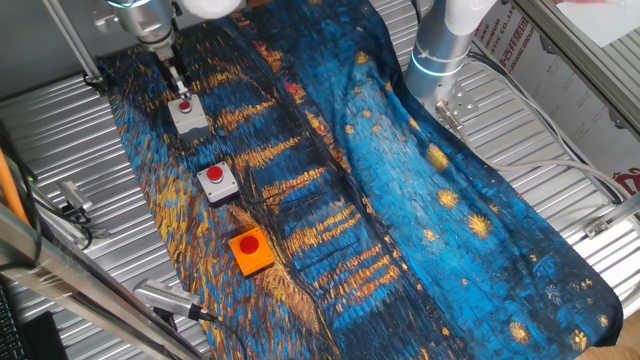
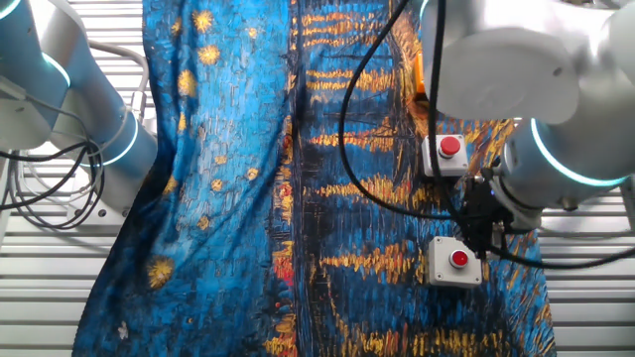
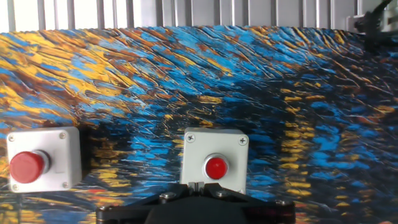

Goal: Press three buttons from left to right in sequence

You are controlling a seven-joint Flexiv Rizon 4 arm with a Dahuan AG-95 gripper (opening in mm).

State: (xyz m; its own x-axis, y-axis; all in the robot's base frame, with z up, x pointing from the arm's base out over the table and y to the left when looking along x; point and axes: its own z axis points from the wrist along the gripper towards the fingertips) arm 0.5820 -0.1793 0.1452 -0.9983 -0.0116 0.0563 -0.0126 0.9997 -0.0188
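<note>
Three buttons lie in a row on the blue and gold cloth (image 1: pixel 400 190). The far grey button (image 1: pixel 187 112) has a red cap, and my gripper (image 1: pixel 178 84) hangs straight above it, fingertips well above the cap, not touching it. In the hand view the fingertips (image 3: pixel 197 185) meet with no gap, so the gripper is shut, just below that button (image 3: pixel 216 167). The middle grey button (image 1: pixel 216 181) shows at the left in the hand view (image 3: pixel 37 167). The orange button (image 1: pixel 250 249) lies nearest. In the other fixed view my gripper (image 2: pixel 489 238) stands beside the grey button (image 2: pixel 455 261), and the arm mostly hides the orange one.
A second robot arm (image 1: pixel 440 50) stands at the cloth's far edge. The slatted metal table (image 1: pixel 60 120) surrounds the cloth. A metal clip (image 1: pixel 70 205) and a grey-handled tool (image 1: pixel 170 298) lie beside the cloth near the buttons. Cables (image 2: pixel 40 198) run by the other arm's base.
</note>
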